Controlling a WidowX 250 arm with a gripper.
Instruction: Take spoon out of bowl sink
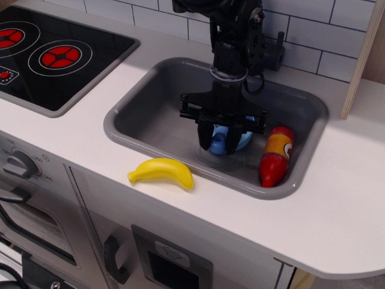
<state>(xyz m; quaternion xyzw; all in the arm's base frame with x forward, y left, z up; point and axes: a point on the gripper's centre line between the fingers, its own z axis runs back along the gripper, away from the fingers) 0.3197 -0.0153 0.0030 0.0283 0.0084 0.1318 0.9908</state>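
Observation:
The grey sink (pixel 139 114) holds the light-blue bowl (pixel 244 140) near its front middle. The spoon (pixel 219 144) lies in the bowl; only its stubby light-blue handle shows, and the grey scoop is hidden behind the gripper. My black gripper (pixel 218 141) hangs straight down into the bowl. Its fingers (pixel 205 136) stand on either side of the handle and press against it. Most of the bowl is covered by the gripper.
A red-and-yellow toy bottle (pixel 275 155) lies in the sink just right of the bowl. A yellow toy banana (pixel 161 171) lies on the white counter in front of the sink. The black stovetop (pixel 54 54) is at the left. A tiled wall runs behind.

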